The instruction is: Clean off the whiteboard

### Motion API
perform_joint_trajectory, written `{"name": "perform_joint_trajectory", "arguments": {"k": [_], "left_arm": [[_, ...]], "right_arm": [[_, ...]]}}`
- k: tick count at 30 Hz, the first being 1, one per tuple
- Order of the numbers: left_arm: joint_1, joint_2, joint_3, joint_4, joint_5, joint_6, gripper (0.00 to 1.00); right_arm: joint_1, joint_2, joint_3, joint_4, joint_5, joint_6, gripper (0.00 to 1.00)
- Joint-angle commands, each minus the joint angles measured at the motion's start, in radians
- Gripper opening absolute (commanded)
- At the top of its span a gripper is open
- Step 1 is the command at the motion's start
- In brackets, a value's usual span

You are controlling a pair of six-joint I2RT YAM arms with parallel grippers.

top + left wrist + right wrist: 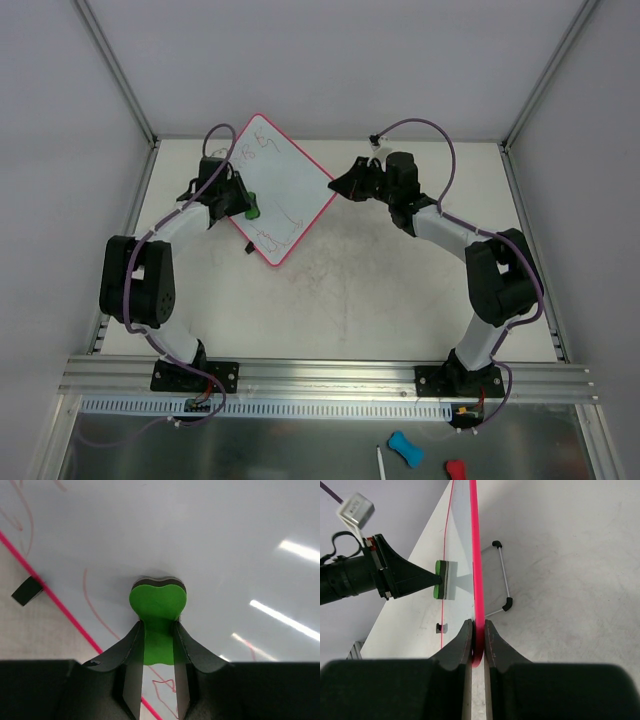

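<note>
Right gripper [478,630], jaws closed on the whiteboard's [474,555] rim, must hold firm — left gripper [158,626] pinches the green eraser [158,599] (seemingly flat against the whiteboard); sweep it over the red scribbles [92,607].

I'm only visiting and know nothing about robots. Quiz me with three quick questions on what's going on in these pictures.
1. True or false: the whiteboard is wiped completely clean.
2. What does the left end effector hold? A) a blue marker B) a green eraser C) nothing
3. Fill in: the right end effector is clamped on the board's pink ____.

Key:
1. False: red scribbles show on it.
2. B: the eraser is pressed against the board.
3. rim
</note>
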Motion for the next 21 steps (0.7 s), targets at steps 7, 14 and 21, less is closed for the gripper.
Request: {"name": "perform_joint_trajectory", "arguments": {"k": [7, 14, 21], "left_arm": [[0.15, 0.034, -0.186, 0.192, 0.315, -0.112, 0.0], [0.083, -0.032, -0.258, 0.369, 0.402, -0.089, 0.0], [-0.058, -0.135, -0.315, 0.409, 0.359, 0.026, 0.0]], "right_arm": [[0.071, -0.007, 0.01, -0.016, -0.081, -0.04, 0.0], [0.072, 0.001, 0.014, -0.016, -0.084, -0.034, 0.0], [0.072, 0.007, 0.018, -0.011, -0.088, -0.029, 0.0]]}}
